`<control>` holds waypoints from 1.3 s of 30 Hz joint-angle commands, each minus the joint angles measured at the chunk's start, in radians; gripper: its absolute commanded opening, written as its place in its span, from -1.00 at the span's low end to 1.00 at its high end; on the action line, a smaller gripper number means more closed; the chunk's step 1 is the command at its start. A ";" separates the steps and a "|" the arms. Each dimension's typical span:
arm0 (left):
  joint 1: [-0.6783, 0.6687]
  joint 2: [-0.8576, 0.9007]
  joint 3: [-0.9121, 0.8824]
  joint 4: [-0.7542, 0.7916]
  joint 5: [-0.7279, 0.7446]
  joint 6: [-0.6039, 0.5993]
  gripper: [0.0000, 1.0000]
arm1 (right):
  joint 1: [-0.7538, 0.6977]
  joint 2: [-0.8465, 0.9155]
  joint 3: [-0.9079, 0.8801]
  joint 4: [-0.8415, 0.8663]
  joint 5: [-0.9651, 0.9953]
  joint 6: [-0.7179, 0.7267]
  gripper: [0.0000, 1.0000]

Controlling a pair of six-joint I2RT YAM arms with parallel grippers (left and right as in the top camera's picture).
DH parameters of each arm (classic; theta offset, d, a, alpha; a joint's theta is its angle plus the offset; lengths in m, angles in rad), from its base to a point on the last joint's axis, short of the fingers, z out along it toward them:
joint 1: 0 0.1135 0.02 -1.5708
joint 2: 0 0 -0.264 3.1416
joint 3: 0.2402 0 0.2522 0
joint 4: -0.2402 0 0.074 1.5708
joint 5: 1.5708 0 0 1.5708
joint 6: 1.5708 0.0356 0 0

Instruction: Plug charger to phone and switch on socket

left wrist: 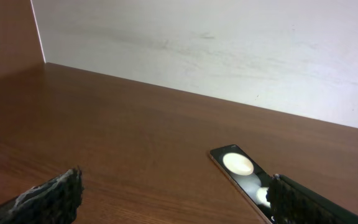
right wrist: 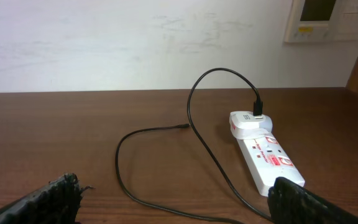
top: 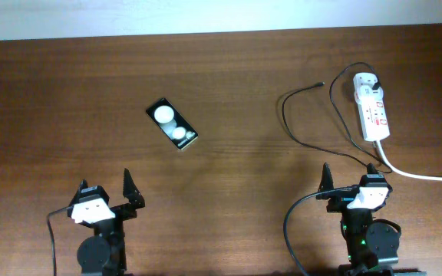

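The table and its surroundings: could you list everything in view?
table: one, brown wood, under everything.
wall: one, off-white, behind the table.
wall panel: one, white, upper right of right wrist view.
phone: one, black with two white round marks, left of centre.
socket: one, white strip with red markings, far right.
charger: one, thin black cable, looping from the socket's far end, tip free.
cord: one, thick white, from socket off the right edge.
left arm, right arm: two, black and white, near edge; jaws open, empty.

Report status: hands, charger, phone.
Left hand, right hand open, empty. Charger in strip, tip loose, far from phone. Nothing between them.
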 commanded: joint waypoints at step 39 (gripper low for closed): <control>0.006 0.780 0.913 -0.499 0.169 0.075 0.98 | -0.005 -0.007 -0.009 0.000 0.008 0.008 0.97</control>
